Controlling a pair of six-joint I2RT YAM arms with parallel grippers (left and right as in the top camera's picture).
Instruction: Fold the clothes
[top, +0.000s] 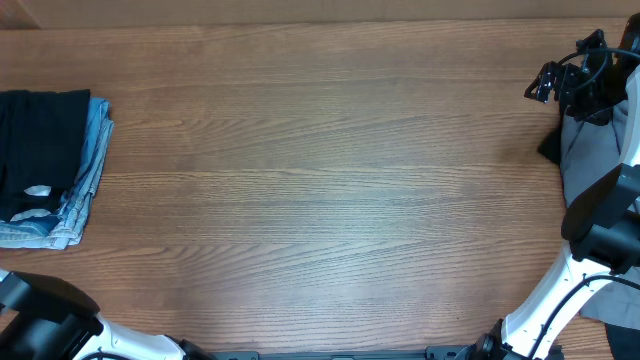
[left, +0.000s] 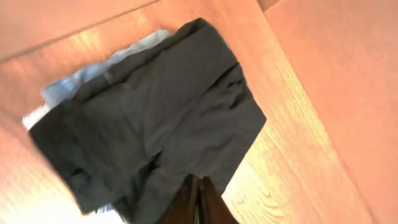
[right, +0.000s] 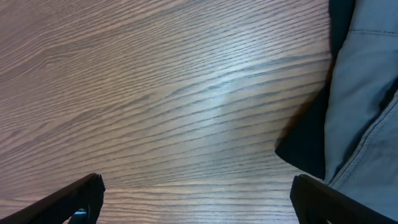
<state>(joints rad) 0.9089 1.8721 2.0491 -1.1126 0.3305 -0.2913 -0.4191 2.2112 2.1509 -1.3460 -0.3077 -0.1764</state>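
A folded dark garment (top: 42, 140) lies on top of folded light blue denim (top: 92, 160) at the table's left edge. In the left wrist view the dark garment (left: 155, 118) fills the middle, with the denim (left: 81, 78) showing behind it. My left gripper (left: 199, 190) is shut and empty above the stack's near edge. A grey garment (top: 588, 150) with a dark piece (top: 550, 148) lies unfolded at the right edge. My right gripper (top: 545, 82) is open (right: 199, 199) over bare wood, just left of the grey garment (right: 367, 87) and its dark piece (right: 308, 146).
The wooden table (top: 330, 180) stretches between the two piles. The left arm's base (top: 40, 325) is at the bottom edge, left of centre. The right arm (top: 600, 230) runs along the right edge over the grey garment.
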